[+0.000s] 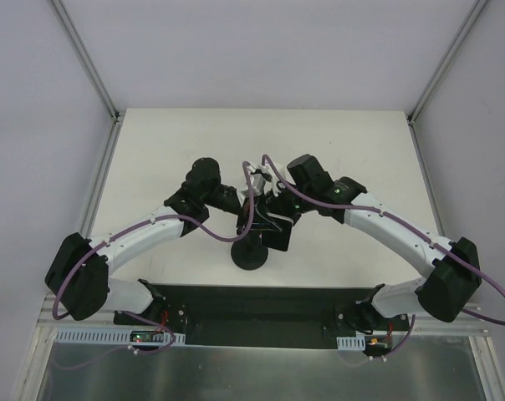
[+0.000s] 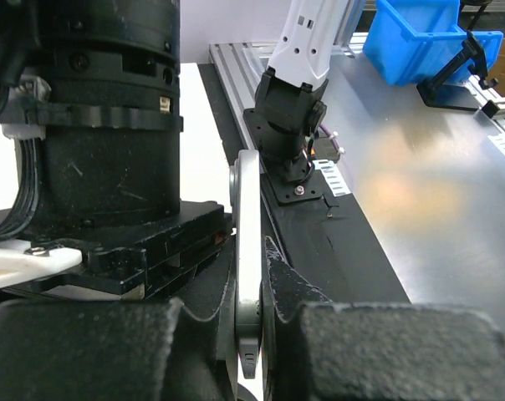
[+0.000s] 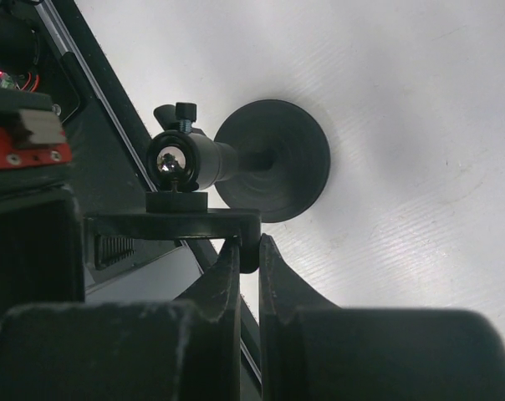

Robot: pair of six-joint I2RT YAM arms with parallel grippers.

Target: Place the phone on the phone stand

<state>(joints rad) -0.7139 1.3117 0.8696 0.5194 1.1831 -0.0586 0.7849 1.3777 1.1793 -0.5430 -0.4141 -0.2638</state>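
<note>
You've got the left gripper (image 2: 248,322) clamped on the phone (image 2: 248,242), which sits edge-on and upright between its fingers. Your right gripper (image 3: 248,259) is pinched almost closed on the end of the holder plate (image 3: 173,223) of the phone stand (image 3: 273,159), just beside the ball head (image 3: 170,159). The stand is on the white table (image 3: 420,125), mid-table left to right and just far of the black mounting strip (image 1: 252,305). In the top view both arms meet over the stand. The phone is held up by your left gripper, clear of the table, but you can't tell if it's seated.
</note>
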